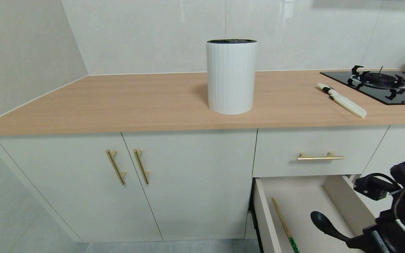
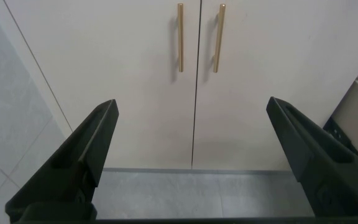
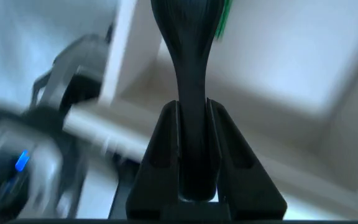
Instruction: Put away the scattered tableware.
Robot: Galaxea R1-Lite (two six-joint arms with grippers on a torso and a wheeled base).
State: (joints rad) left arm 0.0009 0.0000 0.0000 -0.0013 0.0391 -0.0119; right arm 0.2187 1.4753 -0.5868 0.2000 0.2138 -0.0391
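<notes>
In the head view, a white ribbed cylindrical holder with a black slotted top [image 1: 231, 77] is standing upright around the middle of the wooden table [image 1: 135, 102], most likely serving as the home for blades. A knife with a cream blade and a black band at its handle [image 1: 342, 100] is lying flat toward the table's right end, near the front edge and just beside the black glass gas hob [image 1: 381, 84]. It is looking like a piece not yet tidied. Under the table's front edge, on the right, a pale drawer [image 1: 263, 211] is standing pulled out, so that cutlery can go in from above. A pair of wooden chopsticks with green ends [image 1: 284, 223] is lying inside along its left wall. The right jaws are gripping a black plastic spoon [image 1: 323, 222] by the handle, with its bowl pointing out over the drawer's open space, apart from the chopsticks.

In the left wrist view, the left jaws are spread wide with nothing between them. They are facing two closed cream cupboard doors [image 2: 260, 74] with brass bar handles [image 2: 180, 37], low above the grey floor and seemingly parked clear of the drawer.

In the right wrist view, the right jaws are pinching shut on the black spoon's narrow stem [image 3: 191, 74], which is running straight out between them. The drawer's pale inside [image 3: 291, 68] is lying beyond, and a green chopstick end [image 3: 224, 15] is showing beside the spoon's far end. Gripping the stem seems to be steadying the spoon for release into the drawer.
</notes>
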